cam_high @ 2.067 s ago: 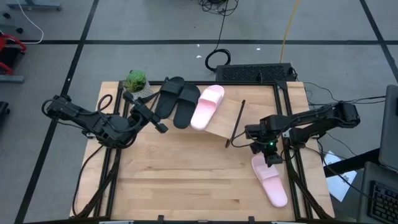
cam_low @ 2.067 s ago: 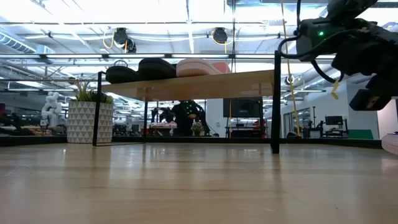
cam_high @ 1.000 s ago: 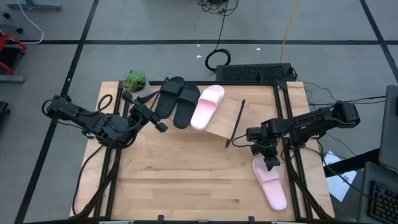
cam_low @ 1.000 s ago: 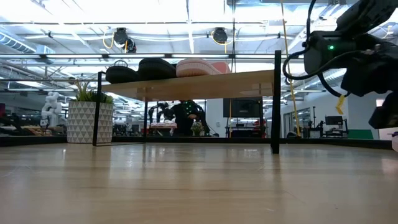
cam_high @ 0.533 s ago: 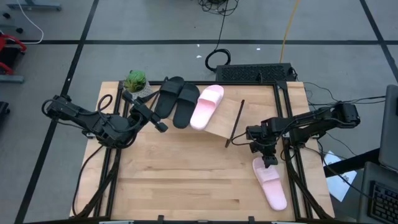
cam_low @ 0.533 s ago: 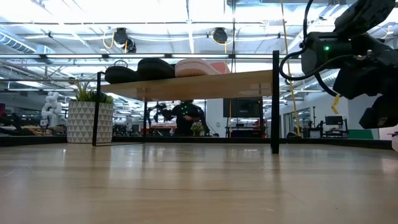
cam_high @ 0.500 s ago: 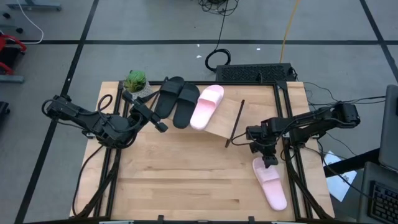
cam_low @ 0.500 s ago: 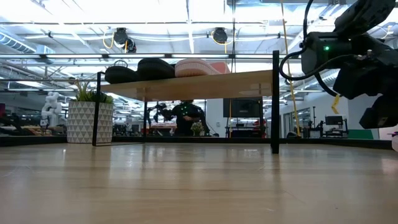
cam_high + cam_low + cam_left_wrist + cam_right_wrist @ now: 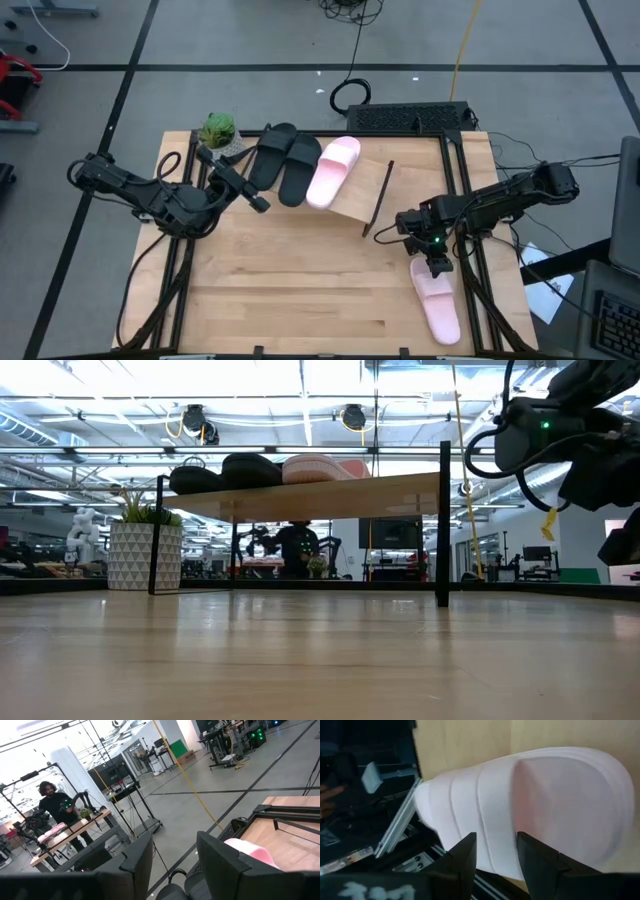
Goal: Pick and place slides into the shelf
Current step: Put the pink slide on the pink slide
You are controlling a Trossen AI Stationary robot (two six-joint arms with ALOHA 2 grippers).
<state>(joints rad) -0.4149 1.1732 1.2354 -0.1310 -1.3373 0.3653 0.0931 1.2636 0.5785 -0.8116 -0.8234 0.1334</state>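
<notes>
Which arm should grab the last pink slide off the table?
The right. Its gripper hangs open directly over the pink slide, while the left gripper sits across the table beside the shelf.

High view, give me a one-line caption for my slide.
Right gripper open over the last pink slide; three slides sit on the shelf.

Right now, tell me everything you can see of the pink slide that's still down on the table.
The pink slide is pale pink, smooth and foam-like, with a broad ribbed strap across an open toe. It lies flat, sole down, on the wooden tabletop near its right edge, below the shelf. The right gripper hangs directly over its far end, fingers open and straddling the strap area; whether they touch it is unclear. Nothing else touches it.
</notes>
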